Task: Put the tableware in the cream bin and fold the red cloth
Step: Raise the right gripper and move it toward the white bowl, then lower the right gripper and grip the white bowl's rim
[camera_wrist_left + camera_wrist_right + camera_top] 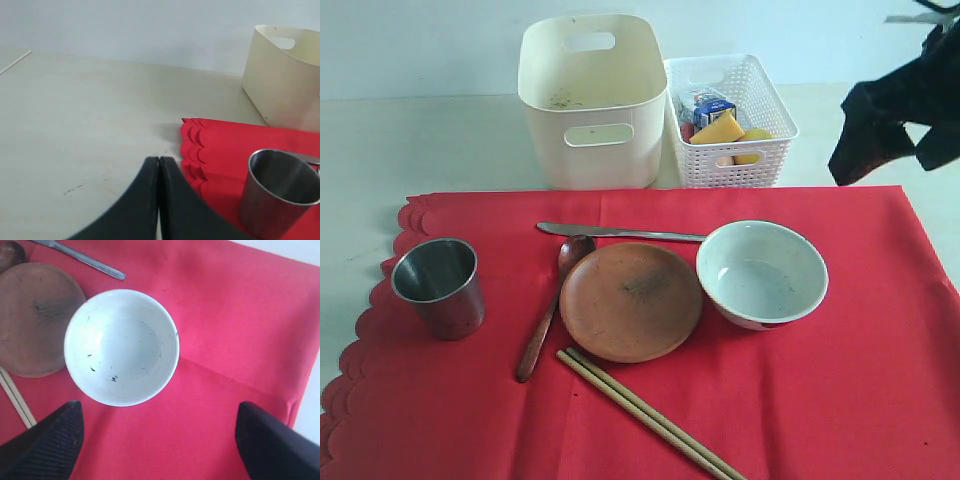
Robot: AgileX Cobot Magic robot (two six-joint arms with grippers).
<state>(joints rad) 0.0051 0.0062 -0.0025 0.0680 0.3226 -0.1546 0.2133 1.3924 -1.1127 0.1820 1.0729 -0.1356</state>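
The left jaws are pressing flat together, gripping nothing, and are hanging over the bare surface [85, 110]. The steel cup [280, 192] is standing upright just beside them on the scalloped edge of the red cloth [225, 140], and the cream bin [285, 80] is sitting well beyond them. The right jaws are gaping wide and empty, touching nothing. The white bowl [121, 346] is lying on the cloth below, ahead of their gap, with the brown plate [35, 315] just beside it and the knife [85, 260] farther off.
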